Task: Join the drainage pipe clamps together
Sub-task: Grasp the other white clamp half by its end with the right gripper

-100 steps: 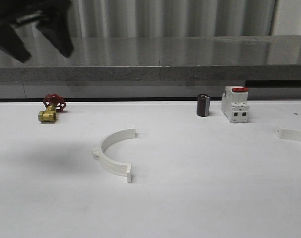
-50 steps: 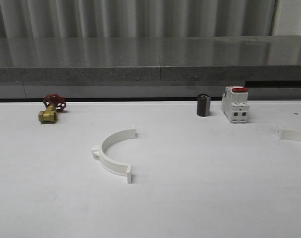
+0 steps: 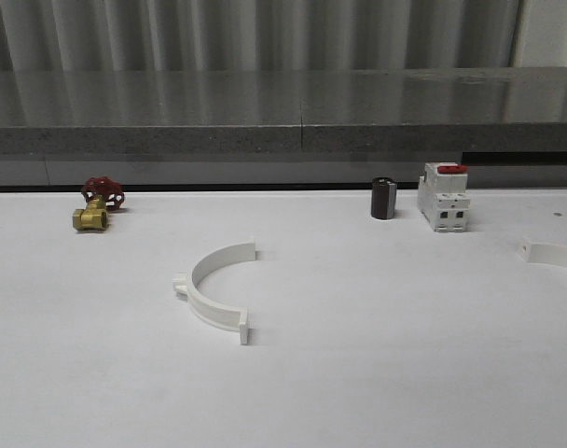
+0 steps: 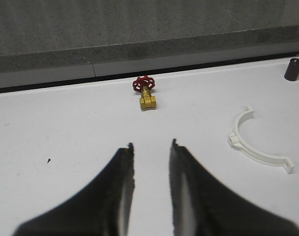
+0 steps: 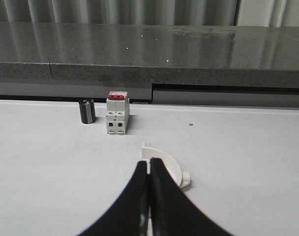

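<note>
One drainage pipe clamp (image 3: 194, 291), a white half-ring, lies flat on the white table left of centre, its open side facing right. The left wrist view shows it (image 4: 260, 155) off to the side of my left gripper (image 4: 152, 144), which hangs open above bare table with nothing between its fingers. The second clamp half (image 3: 554, 253) lies at the table's right edge, cut off by the frame. In the right wrist view that half (image 5: 172, 163) lies on the table just beyond my right gripper (image 5: 149, 162), which is shut with nothing in it.
A brass valve with a red handwheel (image 3: 97, 205) sits at the back left. A black cylinder (image 3: 383, 198) and a white breaker with a red top (image 3: 443, 198) stand at the back right. A grey ledge (image 3: 283, 140) runs behind the table.
Earlier the dark left arm showed at the front view's top left corner; it has since left that view. Nothing on the table has moved.
</note>
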`<state>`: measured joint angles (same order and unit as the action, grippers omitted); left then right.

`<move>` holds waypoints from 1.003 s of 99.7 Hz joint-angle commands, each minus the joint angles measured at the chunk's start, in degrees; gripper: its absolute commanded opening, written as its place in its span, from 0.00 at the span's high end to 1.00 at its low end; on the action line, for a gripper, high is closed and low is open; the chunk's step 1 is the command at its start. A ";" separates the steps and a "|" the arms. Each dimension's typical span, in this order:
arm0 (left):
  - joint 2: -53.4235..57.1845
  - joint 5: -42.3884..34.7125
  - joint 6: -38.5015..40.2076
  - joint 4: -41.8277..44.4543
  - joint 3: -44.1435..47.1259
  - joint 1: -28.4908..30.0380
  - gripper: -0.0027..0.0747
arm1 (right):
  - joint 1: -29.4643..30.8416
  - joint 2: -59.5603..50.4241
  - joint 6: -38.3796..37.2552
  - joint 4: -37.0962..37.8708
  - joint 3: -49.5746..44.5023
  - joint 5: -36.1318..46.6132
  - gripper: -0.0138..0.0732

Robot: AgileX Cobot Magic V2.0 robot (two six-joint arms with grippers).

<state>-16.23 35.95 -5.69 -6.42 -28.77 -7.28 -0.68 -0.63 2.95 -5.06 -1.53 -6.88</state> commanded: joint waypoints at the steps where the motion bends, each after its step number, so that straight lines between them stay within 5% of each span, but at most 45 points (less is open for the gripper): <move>1: -0.46 -3.75 -0.06 -0.60 -1.47 0.19 0.99 | 0.31 -0.73 0.03 0.33 0.85 5.19 0.98; 28: -0.46 -3.75 -0.06 -0.60 -1.47 0.19 0.99 | 0.31 -0.60 -0.01 -0.26 5.35 2.97 0.98; 43: -0.46 -3.75 -0.06 -0.60 -1.47 0.19 0.99 | 0.31 4.69 -0.01 -0.50 13.99 -4.78 0.98; 75: -0.46 -3.75 -0.06 -0.60 -1.47 0.19 0.99 | 0.31 35.54 -0.01 -1.20 38.17 -28.51 0.98; 100: -0.46 -3.75 -0.06 -0.60 -1.47 0.19 0.99 | 0.31 54.83 -0.01 -2.74 45.34 -30.24 0.95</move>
<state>-16.23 36.07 -5.69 -6.42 -28.77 -7.28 -0.68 49.58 2.87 -7.24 40.94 -39.94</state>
